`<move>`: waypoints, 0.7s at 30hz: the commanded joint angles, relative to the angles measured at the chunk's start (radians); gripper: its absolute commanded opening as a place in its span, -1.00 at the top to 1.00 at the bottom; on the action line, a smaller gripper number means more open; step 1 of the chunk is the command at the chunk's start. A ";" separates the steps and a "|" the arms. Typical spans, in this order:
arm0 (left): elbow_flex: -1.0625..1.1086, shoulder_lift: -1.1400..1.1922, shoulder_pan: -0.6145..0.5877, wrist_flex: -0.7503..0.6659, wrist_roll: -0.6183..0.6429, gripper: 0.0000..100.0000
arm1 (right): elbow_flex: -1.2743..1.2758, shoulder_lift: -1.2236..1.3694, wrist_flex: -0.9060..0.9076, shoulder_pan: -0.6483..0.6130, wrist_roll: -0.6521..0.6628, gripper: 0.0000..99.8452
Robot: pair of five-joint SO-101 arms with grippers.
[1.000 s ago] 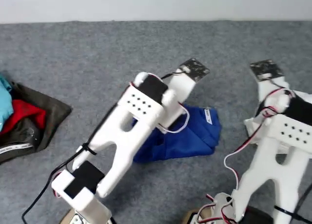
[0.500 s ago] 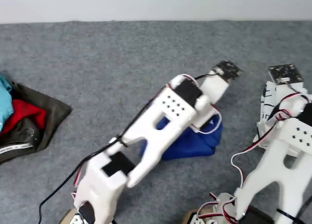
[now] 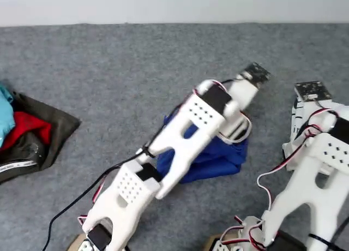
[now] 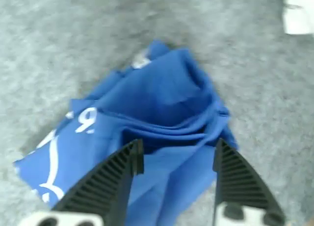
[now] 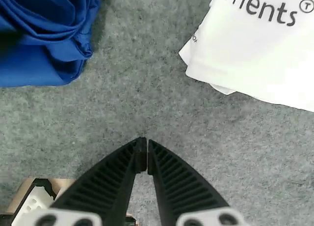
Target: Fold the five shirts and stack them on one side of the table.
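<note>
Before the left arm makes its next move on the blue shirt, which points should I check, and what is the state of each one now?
1. The left gripper is open: ok.
2. It is over the blue shirt: ok, straddling a bunched fold.
3. It touches the cloth: cannot tell.
4. The blue shirt lies folded flat: not ok, it is bunched.
5. The right gripper is out of the way: ok, shut, over bare table between the blue shirt and a white shirt.
6. The other shirts are folded: not ok, a loose heap.
</note>
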 commanded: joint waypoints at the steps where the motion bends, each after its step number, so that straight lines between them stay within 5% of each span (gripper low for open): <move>1: 0.021 -0.166 -0.098 0.026 0.006 0.60 | -0.014 -0.042 -0.005 -0.050 -0.026 0.98; 7: 0.209 -0.324 -0.290 0.026 -0.091 0.97 | -0.060 -0.018 -0.018 -0.237 -0.196 0.98; 21: 0.803 -0.733 -0.606 0.021 -0.222 0.97 | -0.439 0.407 -0.018 -0.634 -0.509 0.98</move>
